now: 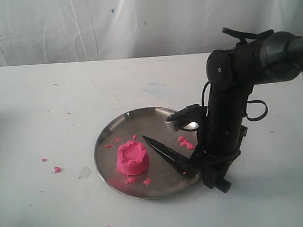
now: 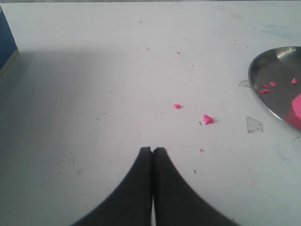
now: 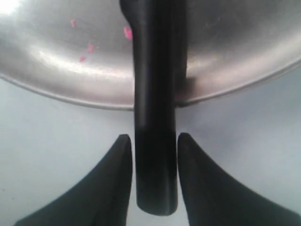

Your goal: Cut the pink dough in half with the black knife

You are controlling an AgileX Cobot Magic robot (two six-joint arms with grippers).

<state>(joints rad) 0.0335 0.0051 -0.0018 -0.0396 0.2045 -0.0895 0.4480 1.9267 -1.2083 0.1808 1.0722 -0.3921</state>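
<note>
The pink dough (image 1: 132, 157), one round lump with a dented top, stands on the left part of the round metal plate (image 1: 141, 116). The black knife (image 1: 164, 151) lies on the plate to its right, tip pointing at the dough and handle over the plate's near-right rim. My right gripper (image 1: 204, 169) is down at that handle. In the right wrist view my right gripper (image 3: 153, 136) has its fingers on either side of the knife handle (image 3: 155, 94), with thin gaps showing. My left gripper (image 2: 153, 149) is shut and empty over bare table, left of the plate (image 2: 277, 70).
Small pink crumbs (image 1: 57, 169) lie on the white table left of the plate, with more crumbs (image 1: 186, 143) on the plate. A torn bit of clear film (image 1: 84, 172) lies by the plate's left rim. A blue object (image 2: 7, 42) stands at the table's far left.
</note>
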